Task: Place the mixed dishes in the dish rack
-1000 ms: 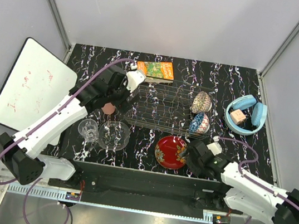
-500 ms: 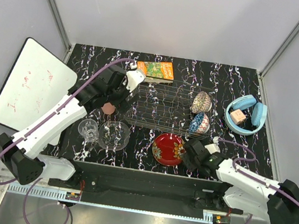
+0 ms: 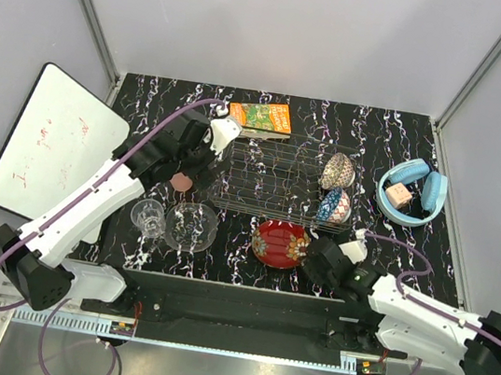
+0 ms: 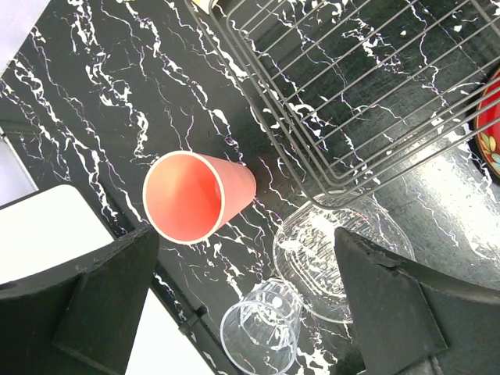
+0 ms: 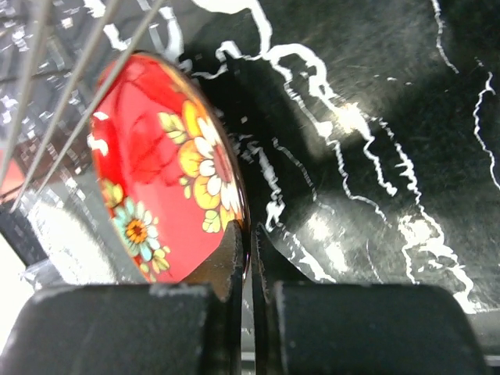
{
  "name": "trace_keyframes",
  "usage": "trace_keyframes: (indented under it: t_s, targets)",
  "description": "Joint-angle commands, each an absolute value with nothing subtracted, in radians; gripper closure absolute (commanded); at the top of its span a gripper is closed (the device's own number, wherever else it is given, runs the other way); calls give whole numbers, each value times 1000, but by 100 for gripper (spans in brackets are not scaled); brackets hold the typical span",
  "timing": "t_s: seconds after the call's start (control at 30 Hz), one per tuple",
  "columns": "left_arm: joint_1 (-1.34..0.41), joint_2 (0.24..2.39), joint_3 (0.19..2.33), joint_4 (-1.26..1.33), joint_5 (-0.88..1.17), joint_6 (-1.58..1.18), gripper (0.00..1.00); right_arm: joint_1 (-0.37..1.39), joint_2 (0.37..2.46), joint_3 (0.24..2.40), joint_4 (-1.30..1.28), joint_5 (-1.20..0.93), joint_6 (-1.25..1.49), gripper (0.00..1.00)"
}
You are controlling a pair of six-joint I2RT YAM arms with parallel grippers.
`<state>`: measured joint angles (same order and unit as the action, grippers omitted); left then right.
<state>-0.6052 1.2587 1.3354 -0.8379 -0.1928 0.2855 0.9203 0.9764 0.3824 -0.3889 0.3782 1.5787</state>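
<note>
**A:** Any writing you can read?

**B:** Not much. The orange-green carton at the far side of the black, white-veined table has print too small to make out. The white board leaning at the left carries faint red scribbles, not legible. The clear glass bowl has raised lettering on its base, but I cannot read it.

**A:** And the red floral plate?

**B:** The red floral plate is glossy red with yellow-and-white blossoms and a small teal daisy. It is tilted up on the table just beside the near side of the silver wire dish rack. Whether it touches the wires I cannot tell. The right pincer is clamped on its rim, one finger on each face.

**A:** The left pincer?

**B:** The left pincer has its jaws wide apart and holds nothing, above the salmon-pink cup. The cup stands upright just beside the rack's left end, its mouth facing up.

**A:** The other dishes?

**B:** The clear drinking glass stands close beside the glass bowl, near the table's front edge. The blue patterned bowl and the brownish patterned bowl stand on edge in the rack's right end.
</note>
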Motion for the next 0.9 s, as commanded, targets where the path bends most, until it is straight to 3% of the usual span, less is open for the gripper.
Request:
trace_keyframes:
  t_s: [0.0, 0.37, 0.7, 0.87]
  targets:
    - [-611, 1210, 1351, -839, -230, 304, 1, 966, 881, 367, -480, 469, 1517, 100]
    - [-611, 1187, 1354, -867, -293, 365, 1, 1009, 769, 414, -405, 482, 1181, 100]
    - [-611, 1174, 1368, -874, -314, 357, 1, 1009, 857, 593, -344, 436, 726, 100]
    - [-609, 1151, 1353, -873, -319, 354, 1, 1011, 862, 629, -321, 413, 631, 100]
